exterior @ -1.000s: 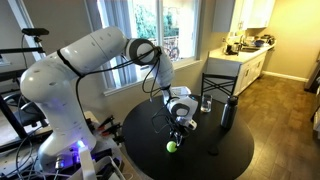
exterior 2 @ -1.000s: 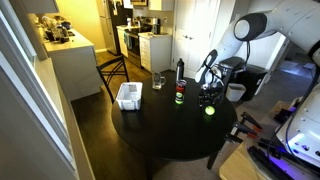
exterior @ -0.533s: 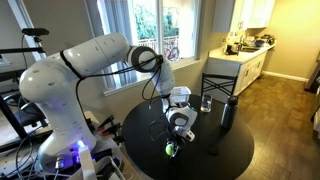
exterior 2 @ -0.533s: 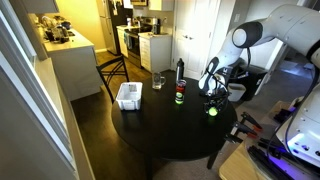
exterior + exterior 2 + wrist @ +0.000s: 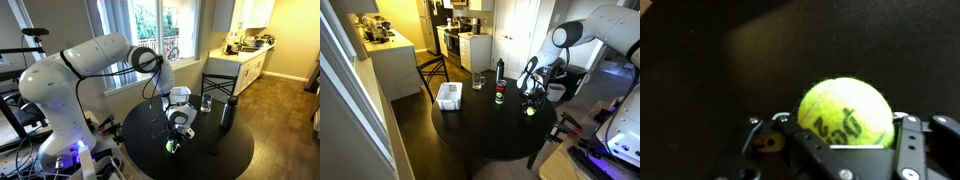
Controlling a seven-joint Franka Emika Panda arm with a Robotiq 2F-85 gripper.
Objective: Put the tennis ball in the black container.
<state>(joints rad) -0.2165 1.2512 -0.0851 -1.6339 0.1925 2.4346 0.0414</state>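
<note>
Fingers (image 5: pixel 908 140) of the gripper (image 5: pixel 847 138) stood on either side of the tennis ball (image 5: pixel 845 108) in the wrist view, close against it. We could not tell whether they pressed it. The ball sat at 5 o'clock in that picture, on the black round table (image 5: pixel 700 60). In both exterior views the gripper (image 5: pixel 172 145) (image 5: pixel 530 105) hung low over the ball (image 5: pixel 170 149) (image 5: pixel 530 111). In an exterior view we saw the ball near the table's 2 o'clock edge, a dark bottle (image 5: pixel 500 69) and a drinking glass (image 5: pixel 478 81) around 12 o'clock, and a white basket (image 5: pixel 448 96) at 10 o'clock.
</note>
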